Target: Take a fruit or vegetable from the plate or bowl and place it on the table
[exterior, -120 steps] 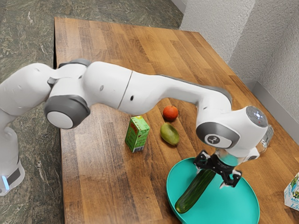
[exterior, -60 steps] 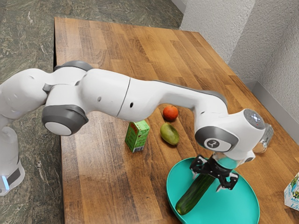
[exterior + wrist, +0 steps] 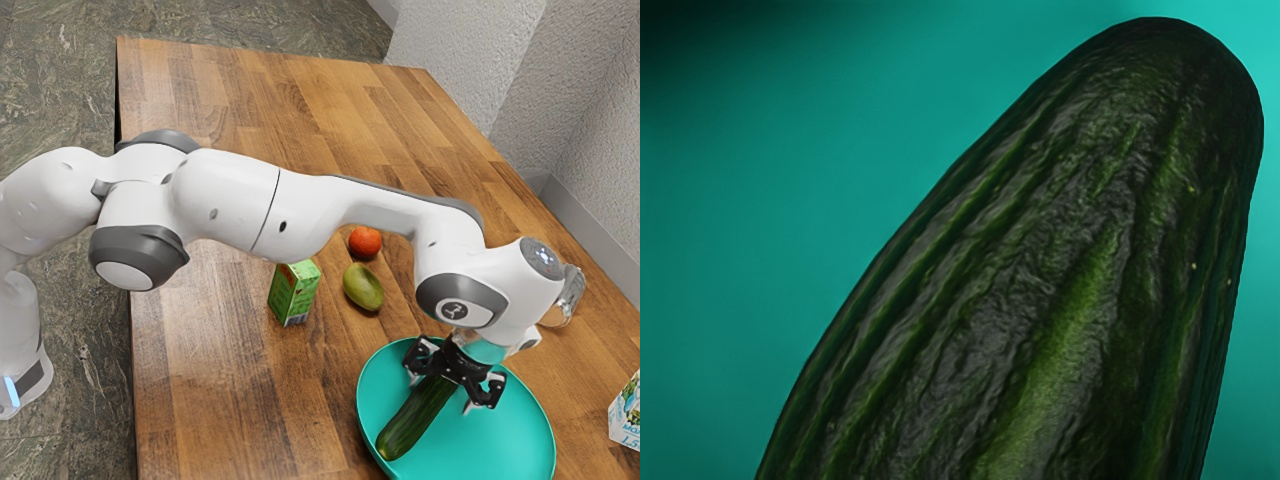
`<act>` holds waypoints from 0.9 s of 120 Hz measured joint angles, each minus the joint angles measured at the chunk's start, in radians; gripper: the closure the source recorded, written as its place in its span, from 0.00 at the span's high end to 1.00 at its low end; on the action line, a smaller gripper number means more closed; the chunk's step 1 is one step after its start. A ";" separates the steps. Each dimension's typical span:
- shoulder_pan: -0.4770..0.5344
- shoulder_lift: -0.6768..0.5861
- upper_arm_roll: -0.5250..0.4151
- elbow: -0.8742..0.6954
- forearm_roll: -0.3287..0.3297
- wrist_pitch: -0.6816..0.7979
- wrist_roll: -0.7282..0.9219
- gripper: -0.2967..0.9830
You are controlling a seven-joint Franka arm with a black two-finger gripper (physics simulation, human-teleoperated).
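Observation:
My gripper (image 3: 441,392) is low over the turquoise plate (image 3: 505,440), its two fingers apart on either side of the upper end of a dark green cucumber (image 3: 413,422). It stands open; a gap shows between the cucumber and the finger toward the exterior view's right. The cucumber lies on the plate, slanting toward the exterior view's lower left. Close under my hand, the ridged cucumber (image 3: 1060,300) and its rounded end show large in the wrist view, against the turquoise plate (image 3: 770,220).
On the wooden table (image 3: 230,400), beyond the plate, are a green mango-like fruit (image 3: 363,288), a red-orange round fruit (image 3: 365,242) and a green juice box (image 3: 294,292). A milk carton (image 3: 627,412) stands at the exterior view's right edge, and a clear glass object (image 3: 566,298) is behind my hand.
My hand has come down and shifted slightly toward the exterior view's left, bringing the fingers around the cucumber's end. The cucumber has barely moved on the plate.

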 joint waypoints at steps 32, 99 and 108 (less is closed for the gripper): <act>-0.037 -0.009 0.049 0.000 -0.011 -0.051 -0.003 0.56; -0.051 -0.017 0.044 0.001 -0.039 -0.066 -0.005 0.49; -0.051 -0.021 0.048 0.001 -0.050 -0.072 -0.005 0.47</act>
